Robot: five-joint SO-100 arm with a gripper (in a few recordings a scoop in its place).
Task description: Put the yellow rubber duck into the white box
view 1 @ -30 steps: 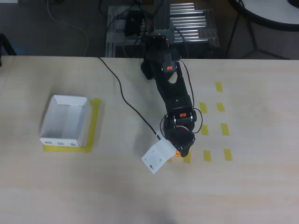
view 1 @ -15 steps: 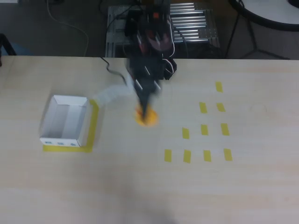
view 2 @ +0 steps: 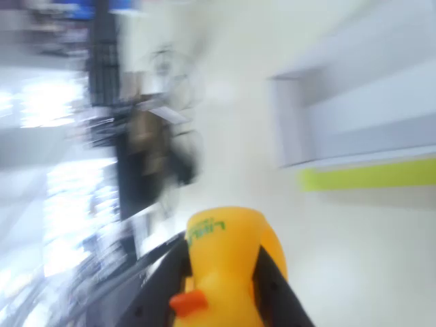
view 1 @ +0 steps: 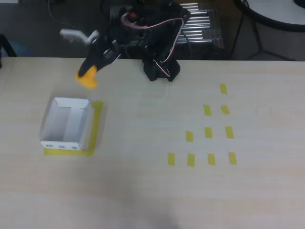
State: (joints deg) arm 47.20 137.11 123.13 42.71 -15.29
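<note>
Above table (view 1: 143, 191), green-lettered yellow rubber duck (view 2: 221, 272)

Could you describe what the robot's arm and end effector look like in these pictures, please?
The arm is black, with loose red, white and black wires looped over its upper joints and a black base on the table. The end effector has black fingers, and a white part sits beside it.

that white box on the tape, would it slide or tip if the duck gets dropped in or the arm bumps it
The white box looks like thin card with low walls, so it is probably light and would likely slide if nudged. Its wide flat base makes tipping less likely. The yellow rubber duck, held between the fingers, is small, so a drop should barely shift it.
</note>
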